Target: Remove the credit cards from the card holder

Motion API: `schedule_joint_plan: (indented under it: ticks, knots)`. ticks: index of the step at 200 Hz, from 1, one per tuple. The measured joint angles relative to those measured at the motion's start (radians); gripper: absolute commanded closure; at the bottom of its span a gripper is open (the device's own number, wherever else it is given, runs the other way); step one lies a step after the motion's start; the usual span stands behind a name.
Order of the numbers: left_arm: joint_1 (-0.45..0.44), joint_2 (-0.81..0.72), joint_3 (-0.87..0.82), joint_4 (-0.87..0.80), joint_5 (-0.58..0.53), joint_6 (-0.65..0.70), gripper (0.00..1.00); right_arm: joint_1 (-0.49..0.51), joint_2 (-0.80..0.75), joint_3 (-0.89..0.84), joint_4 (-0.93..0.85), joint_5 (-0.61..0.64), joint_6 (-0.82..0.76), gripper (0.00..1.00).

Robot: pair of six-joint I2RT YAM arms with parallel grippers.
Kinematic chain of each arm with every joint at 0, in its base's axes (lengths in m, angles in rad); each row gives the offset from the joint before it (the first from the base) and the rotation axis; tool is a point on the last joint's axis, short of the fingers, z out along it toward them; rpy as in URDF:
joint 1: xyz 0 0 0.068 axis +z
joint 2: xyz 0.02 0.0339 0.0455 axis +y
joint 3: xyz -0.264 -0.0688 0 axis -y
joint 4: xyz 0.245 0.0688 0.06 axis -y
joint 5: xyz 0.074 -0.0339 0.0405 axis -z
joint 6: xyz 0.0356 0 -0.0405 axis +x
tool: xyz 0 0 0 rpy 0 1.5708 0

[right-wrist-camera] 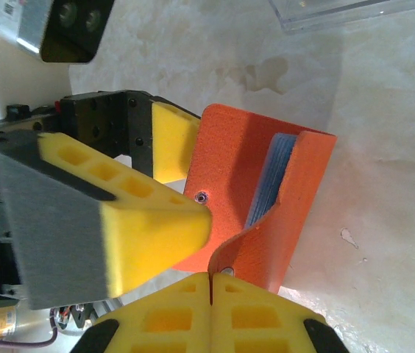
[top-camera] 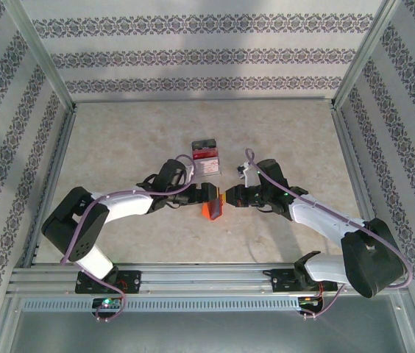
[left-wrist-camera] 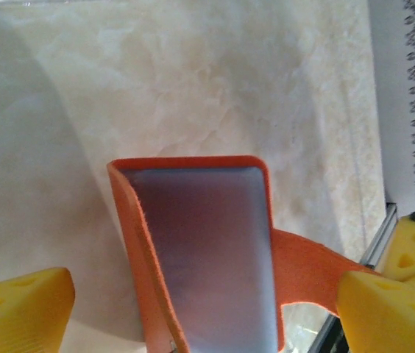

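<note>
Holder (right-wrist-camera: 240,147) looks light, floppy. Right gripper (right-wrist-camera: 211,290) pinches its 6 o'clock flap (right-wrist-camera: 229,257); left gripper (left-wrist-camera: 206,294) gapes astride. Grab cards (right-wrist-camera: 270,176) by exposed edge.

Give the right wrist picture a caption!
Right gripper pinches the flap of the orange card holder, blue cards peeking out.

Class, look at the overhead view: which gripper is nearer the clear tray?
Left, narrowly. The left gripper sits close by the clear tray's near-left corner; the right gripper, shut on the card holder, lies farther off its near-right corner.
</note>
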Motion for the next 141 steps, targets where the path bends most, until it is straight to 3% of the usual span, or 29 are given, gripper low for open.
schedule_joint_plan:
  ticks: [141]
  knots:
    - [-0.021,0.063,0.097,-0.187,-0.048,0.076,0.26,0.0,0.006,0.0,0.002,0.0,0.0,1.0]
